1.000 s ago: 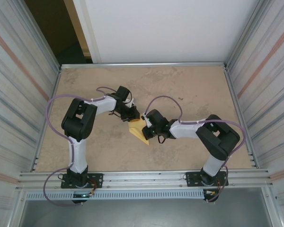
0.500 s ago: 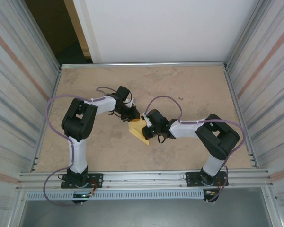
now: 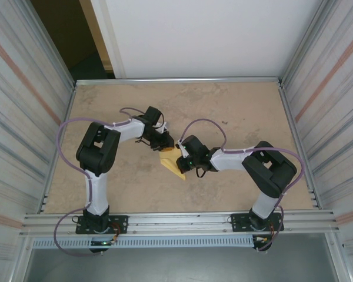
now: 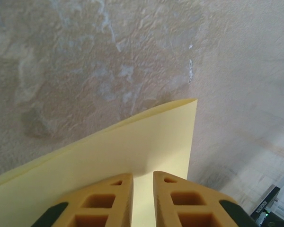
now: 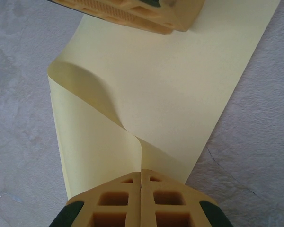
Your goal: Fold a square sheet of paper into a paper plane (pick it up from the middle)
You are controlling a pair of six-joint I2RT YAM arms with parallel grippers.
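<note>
Now my right fingers (image 5: 114, 201) are pinched shut on one end of the square sheet of paper (image 5: 170, 85), midway across the worktop (image 3: 235, 111). The sheet runs lengthwise toward my left fingers (image 4: 109, 196), which are slightly parted over its far end.

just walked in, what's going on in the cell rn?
Both arms meet at the middle of the table over the square sheet of paper, which is partly folded and not a plane yet. The right gripper is shut and seems to pinch a raised fold at one edge, with a layer bulging up. The left gripper is at the opposite side, jaws a narrow gap apart, apparently resting on the sheet rather than gripping it.
</note>
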